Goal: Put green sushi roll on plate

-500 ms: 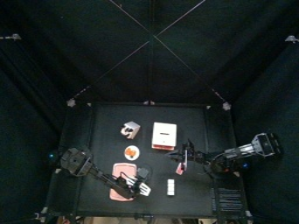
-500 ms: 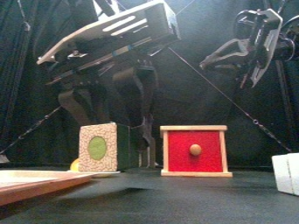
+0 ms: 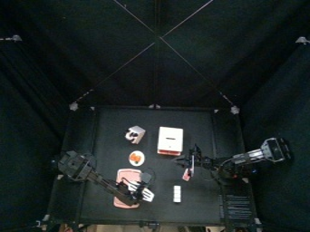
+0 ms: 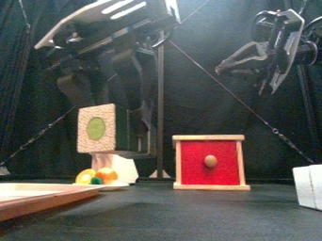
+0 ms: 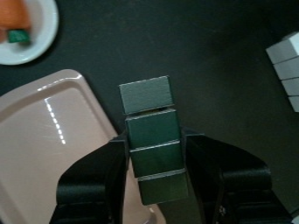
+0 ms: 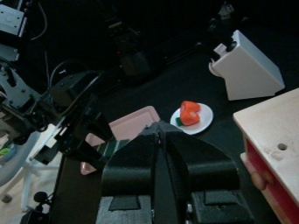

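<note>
Black curtains around small black desk (image 3: pixel 206 145). Green sushi roll (image 5: pixel 152 140), four stacked green-grey blocks, clamped in left end effector (image 5: pixel 156 171), lifted beside pink plate (image 5: pixel 52 122). Right end effector (image 6: pixel 165 144) closed, empty.

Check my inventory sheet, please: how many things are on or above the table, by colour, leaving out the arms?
Green: 1, sushi roll, held in the left gripper
Pink: 1, plate
White: 3, small plate, segmented block, stand
Red: 1, box
Orange: 1, food piece on the small plate
Total: 7
</note>
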Motion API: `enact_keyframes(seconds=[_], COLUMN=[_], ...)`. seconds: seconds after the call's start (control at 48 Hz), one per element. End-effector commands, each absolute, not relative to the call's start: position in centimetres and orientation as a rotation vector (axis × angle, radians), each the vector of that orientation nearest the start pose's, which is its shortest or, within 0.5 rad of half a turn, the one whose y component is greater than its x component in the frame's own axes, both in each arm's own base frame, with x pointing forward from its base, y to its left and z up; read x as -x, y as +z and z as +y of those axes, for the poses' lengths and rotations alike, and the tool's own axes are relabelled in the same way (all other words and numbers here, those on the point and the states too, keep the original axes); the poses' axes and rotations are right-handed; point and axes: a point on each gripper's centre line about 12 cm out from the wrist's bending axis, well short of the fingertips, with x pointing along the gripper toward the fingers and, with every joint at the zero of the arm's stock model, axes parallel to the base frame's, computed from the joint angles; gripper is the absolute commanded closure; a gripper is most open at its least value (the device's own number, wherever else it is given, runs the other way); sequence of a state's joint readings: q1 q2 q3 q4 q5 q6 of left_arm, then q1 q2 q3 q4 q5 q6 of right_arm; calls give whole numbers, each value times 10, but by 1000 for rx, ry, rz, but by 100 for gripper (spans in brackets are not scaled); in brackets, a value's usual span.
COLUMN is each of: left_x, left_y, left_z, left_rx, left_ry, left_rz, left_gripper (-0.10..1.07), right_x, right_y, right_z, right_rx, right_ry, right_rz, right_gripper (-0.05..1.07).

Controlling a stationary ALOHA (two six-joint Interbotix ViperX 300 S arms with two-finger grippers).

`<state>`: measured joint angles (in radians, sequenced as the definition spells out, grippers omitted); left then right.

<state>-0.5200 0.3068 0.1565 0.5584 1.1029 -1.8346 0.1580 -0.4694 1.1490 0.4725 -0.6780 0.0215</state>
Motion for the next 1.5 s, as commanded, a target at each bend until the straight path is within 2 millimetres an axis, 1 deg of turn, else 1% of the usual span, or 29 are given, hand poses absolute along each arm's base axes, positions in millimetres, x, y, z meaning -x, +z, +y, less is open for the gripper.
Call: enact_keyframes(seconds=[0.0, 0.167, 0.333, 0.521, 0.708, 0.958, 1.104, 1.375, 1.479], left_x=[-387, -372, -359, -352, -353, -355, -356, -357, -357], left_y=[179, 174, 161, 149, 143, 132, 130, 129, 131], left_z=[-164, -168, -169, -163, -160, -161, -159, -159, -160], left_rx=[626, 640, 649, 677, 701, 716, 719, 730, 732], left_ry=[900, 932, 972, 1044, 1058, 1052, 1054, 1041, 1037], left_rz=[924, 980, 1033, 1007, 954, 959, 958, 956, 953], left_gripper=[26, 26, 26, 26, 26, 24, 19, 5, 3], right_x=[-267, -267, -267, -267, -267, -267, -267, -267, -267], right_y=[234, 235, 234, 234, 234, 234, 234, 234, 234], right_z=[8, 7, 8, 6, 3, 0, -1, -1, -1], right_rx=[-391, -391, -389, -388, -385, -382, -379, -381, -380], right_ry=[-138, -139, -138, -143, -155, -164, -165, -166, -165], right_rz=[2, 0, 1, 2, -1, -5, -4, -5, -5], right_gripper=[52, 52, 52, 52, 52, 52, 52, 52, 52])
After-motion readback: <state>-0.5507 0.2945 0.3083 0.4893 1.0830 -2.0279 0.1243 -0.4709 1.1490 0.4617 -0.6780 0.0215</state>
